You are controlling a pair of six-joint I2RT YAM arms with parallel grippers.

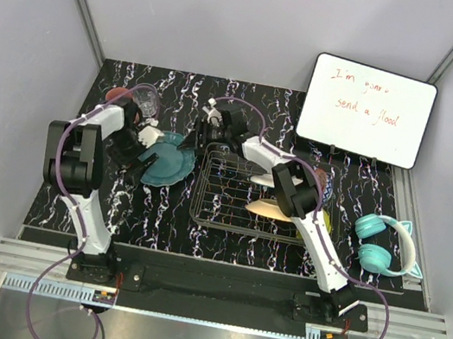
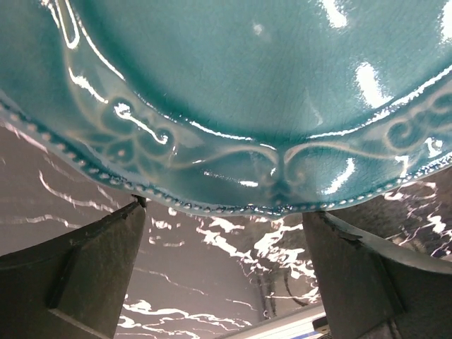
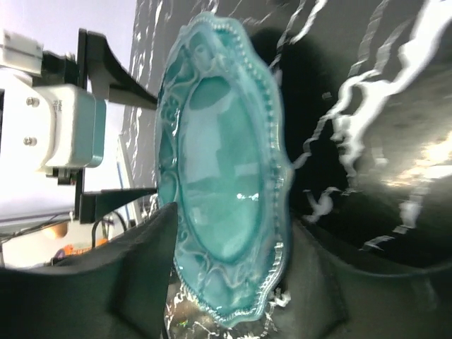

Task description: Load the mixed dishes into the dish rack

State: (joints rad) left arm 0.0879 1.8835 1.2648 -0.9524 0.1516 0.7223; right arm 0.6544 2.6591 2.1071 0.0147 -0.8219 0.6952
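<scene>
The teal plate lies nearly flat, face up, left of the dish rack, a dark wire basket. My right gripper reaches over from the rack side. In the right wrist view its jaws are closing on the plate's lower rim. My left gripper is open. Its fingers spread wide just below the plate's beaded rim. A peach plate and a white plate lie in the rack. The clear glass and a reddish dish stand at the back left.
A white whiteboard with red writing stands at the back right. Teal headphones lie right of the rack. A red-patterned bowl and a lime-green edge show behind my right arm. The black marbled table lies in front.
</scene>
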